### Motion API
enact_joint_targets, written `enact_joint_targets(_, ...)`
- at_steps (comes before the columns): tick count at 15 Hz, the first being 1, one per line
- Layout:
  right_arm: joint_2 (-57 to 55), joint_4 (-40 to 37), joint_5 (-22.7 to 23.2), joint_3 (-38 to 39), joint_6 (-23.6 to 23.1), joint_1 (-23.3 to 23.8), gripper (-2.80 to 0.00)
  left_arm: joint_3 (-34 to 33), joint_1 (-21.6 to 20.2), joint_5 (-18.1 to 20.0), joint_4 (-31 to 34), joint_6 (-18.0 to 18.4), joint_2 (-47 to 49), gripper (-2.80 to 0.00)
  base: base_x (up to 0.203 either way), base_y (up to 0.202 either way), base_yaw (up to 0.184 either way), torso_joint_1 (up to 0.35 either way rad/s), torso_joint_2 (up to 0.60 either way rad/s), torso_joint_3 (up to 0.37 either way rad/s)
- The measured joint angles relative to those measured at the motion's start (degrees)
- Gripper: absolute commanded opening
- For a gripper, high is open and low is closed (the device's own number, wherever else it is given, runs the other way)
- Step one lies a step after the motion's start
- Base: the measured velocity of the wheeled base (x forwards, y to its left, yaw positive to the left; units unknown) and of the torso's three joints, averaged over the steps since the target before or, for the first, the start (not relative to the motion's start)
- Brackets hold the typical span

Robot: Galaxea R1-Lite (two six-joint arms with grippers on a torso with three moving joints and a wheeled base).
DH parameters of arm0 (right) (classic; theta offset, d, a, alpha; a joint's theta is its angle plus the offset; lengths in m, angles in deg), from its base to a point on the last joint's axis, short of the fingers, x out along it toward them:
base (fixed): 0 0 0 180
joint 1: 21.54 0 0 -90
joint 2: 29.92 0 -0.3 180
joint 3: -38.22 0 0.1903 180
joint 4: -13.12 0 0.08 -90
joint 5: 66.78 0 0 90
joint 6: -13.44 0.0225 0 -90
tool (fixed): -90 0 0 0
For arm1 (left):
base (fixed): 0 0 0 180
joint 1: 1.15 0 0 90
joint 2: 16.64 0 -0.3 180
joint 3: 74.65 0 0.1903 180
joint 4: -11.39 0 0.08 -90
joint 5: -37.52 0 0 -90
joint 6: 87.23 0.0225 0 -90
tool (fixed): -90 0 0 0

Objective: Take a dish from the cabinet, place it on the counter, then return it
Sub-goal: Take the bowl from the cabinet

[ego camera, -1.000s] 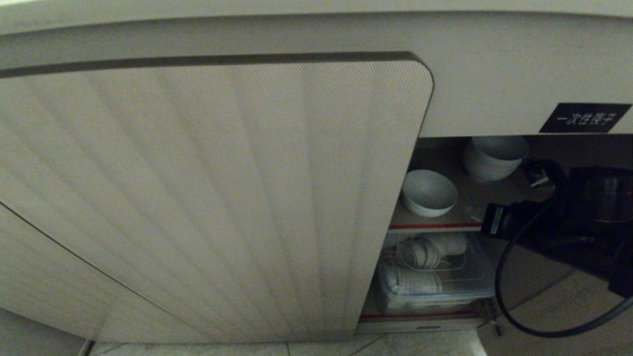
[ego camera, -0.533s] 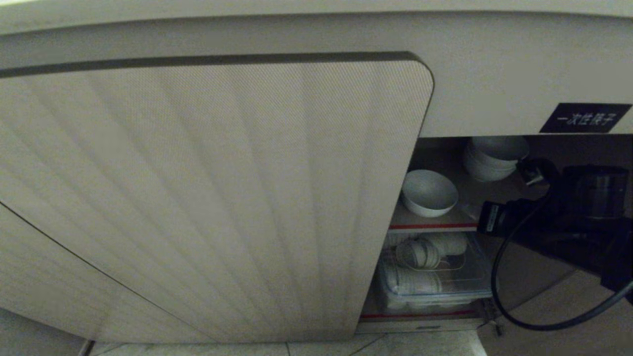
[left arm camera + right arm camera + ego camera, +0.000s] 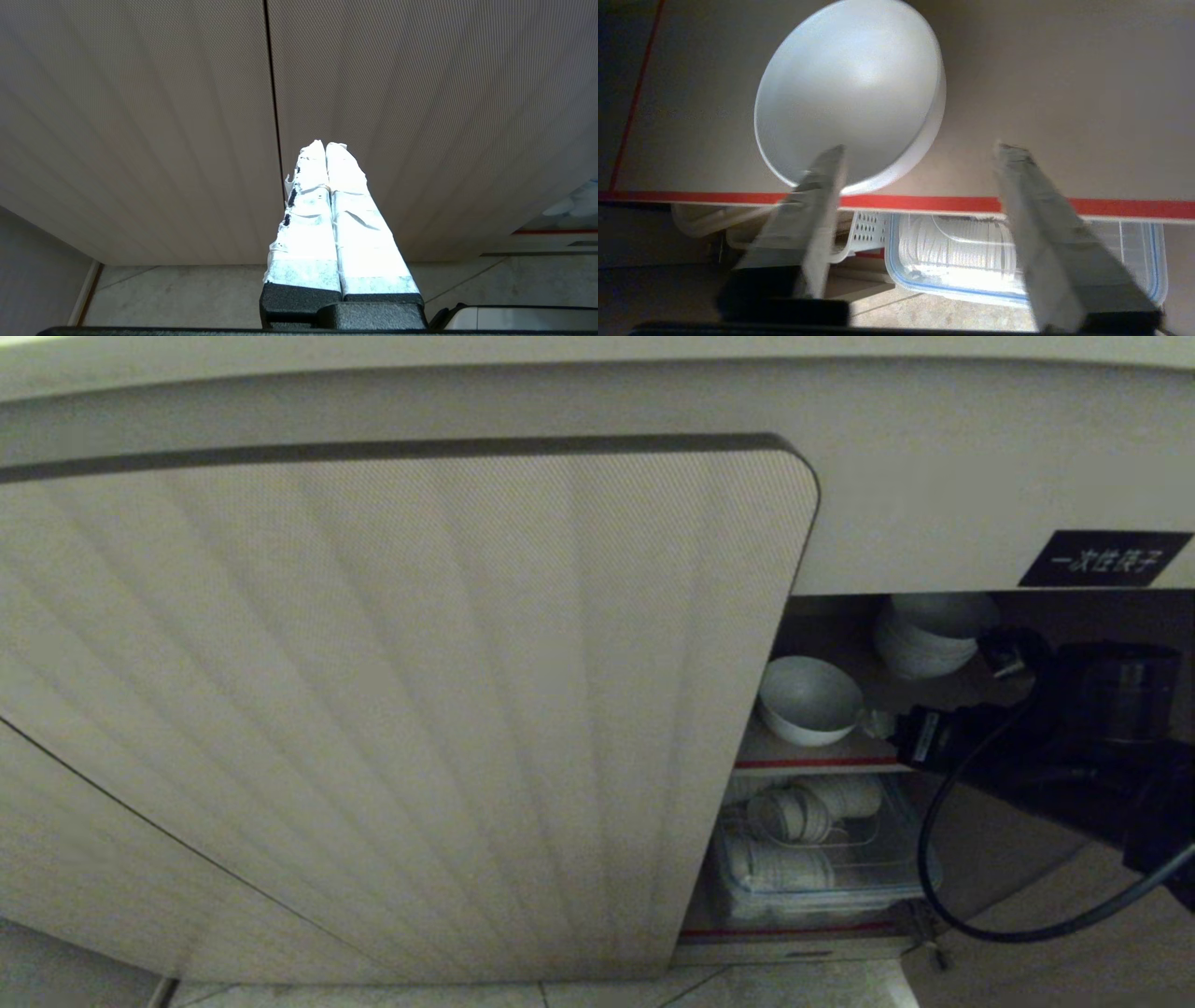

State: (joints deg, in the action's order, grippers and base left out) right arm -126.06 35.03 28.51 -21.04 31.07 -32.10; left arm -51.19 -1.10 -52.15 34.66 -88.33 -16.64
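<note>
I see the right gripper (image 3: 920, 154) spread wide, holding nothing; the dish (image 3: 850, 93) sits just ahead on the shelf (image 3: 1041, 93), one finger (image 3: 817, 205) overlapping its rim. Left gripper (image 3: 325, 151) closed, empty.

Beige, vertically ribbed cabinet door (image 3: 401, 709); brown shelf (image 3: 1041, 116) edged in red, bearing a plain white bowl (image 3: 808, 698); black label (image 3: 1104, 558) with white characters; clear, blue-rimmed container (image 3: 1017, 261) below.

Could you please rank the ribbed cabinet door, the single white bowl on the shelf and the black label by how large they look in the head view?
1. ribbed cabinet door
2. single white bowl, though it sits deeper in the cabinet
3. black label, a bit narrower in area; close to the bowl
</note>
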Motion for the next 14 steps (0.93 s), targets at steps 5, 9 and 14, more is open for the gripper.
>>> enact_joint_targets(5, -1.51, 0.89, -0.26, -0.93, -0.10, -0.21, 0.00, 0.00, -0.02, -0.03, 0.00, -0.02, 0.00, -2.80, 0.000, 0.000, 0.000, 0.000, 0.00, 0.000)
enact_joint_targets(9, -3.40, 2.02, -0.33, -2.70, -0.13, -0.36, 0.00, 0.00, 0.00, -0.02, 0.02, -0.02, 0.00, -2.80, 0.000, 0.000, 0.000, 0.000, 0.00, 0.000)
enact_joint_targets(14, -5.72, 1.96, -0.75, -4.11, -1.30, -1.57, 0.00, 0.00, -0.02, -0.04, 0.05, -0.02, 0.00, -2.80, 0.000, 0.000, 0.000, 0.000, 0.00, 0.000)
